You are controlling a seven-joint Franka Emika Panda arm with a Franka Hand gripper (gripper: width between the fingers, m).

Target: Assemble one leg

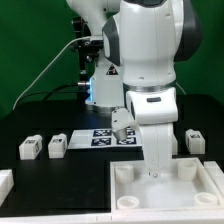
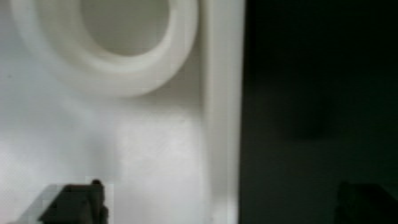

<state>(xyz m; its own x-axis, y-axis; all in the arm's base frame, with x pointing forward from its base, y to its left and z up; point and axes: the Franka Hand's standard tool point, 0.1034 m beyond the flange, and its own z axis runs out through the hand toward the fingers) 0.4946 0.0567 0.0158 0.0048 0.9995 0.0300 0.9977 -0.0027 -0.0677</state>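
On the black surface (image 1: 30, 120), at the exterior view's left: a leg (image 1: 30, 148) and a second leg (image 1: 57, 146), side by side, just apart. Third leg (image 1: 196, 139) at the exterior view's right, beyond the tray (image 1: 205, 195). Marker board (image 1: 100, 137) between them, behind the arm (image 1: 150, 50). Jaws down at the tray's far side, near a round socket (image 2: 116, 35), spread wide, fingertips (image 2: 71, 203) gripping nothing.
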